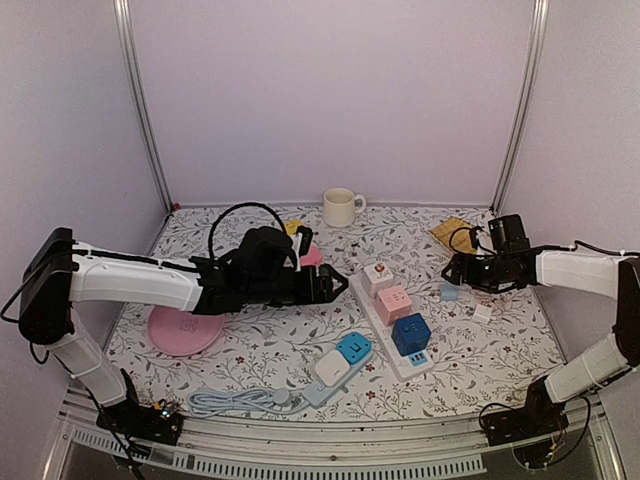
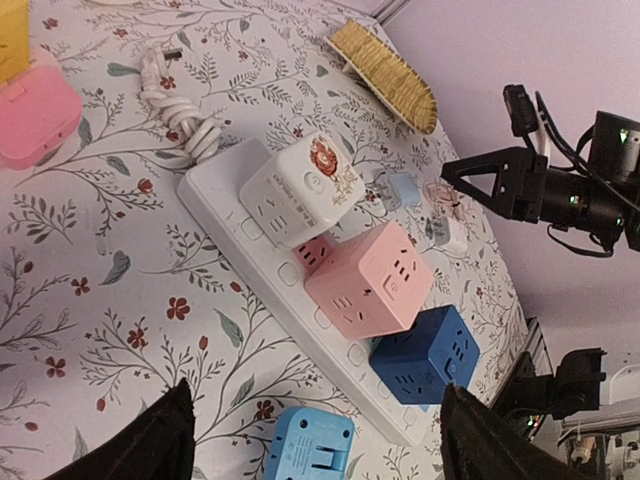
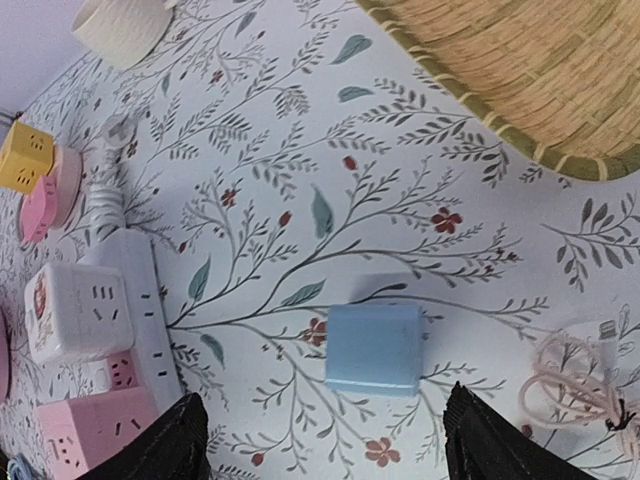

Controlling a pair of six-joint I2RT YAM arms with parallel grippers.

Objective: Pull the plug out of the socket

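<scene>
Hovering low over the flowered table [image 1: 250, 350], the right gripper [image 1: 452, 270] has its jaws wide apart and grips nothing. In its wrist view the two dark fingers [image 3: 165, 445] frame a small blue plug [image 3: 373, 348]. The plug lies flat on the cloth between them and, as far as that view shows, touches neither. It is clear of the white power strip [image 2: 215, 212], at about 3 o'clock from the strip's far end in the overhead view. A thin coiled cord [image 3: 585, 385] lies just beside the plug at 4 o'clock, and a straw mat [image 3: 520, 70] lies at 1 o'clock from it.

Three cubes sit in a row on the strip. A white cube [image 2: 300, 190] is at the far end, a pink cube [image 2: 370, 280] is in the middle, and a dark blue cube [image 2: 425, 360] is at the near end.

The left gripper [image 1: 338, 285] hangs at about 9 o'clock from the white cube, near it but apart. Its jaws are also spread and empty, and its fingers [image 2: 150, 440] show at the bottom corners of its wrist view.

A light blue adapter [image 1: 352, 349] sits on a smaller strip [image 1: 330, 372] at 7 o'clock from the main one. A mug [image 1: 341, 207] stands at the table's 12 o'clock edge. A pink plate [image 1: 185, 330] lies at 9 o'clock under the left arm, and a bundled white cable [image 1: 235, 401] lies at 7 o'clock.
</scene>
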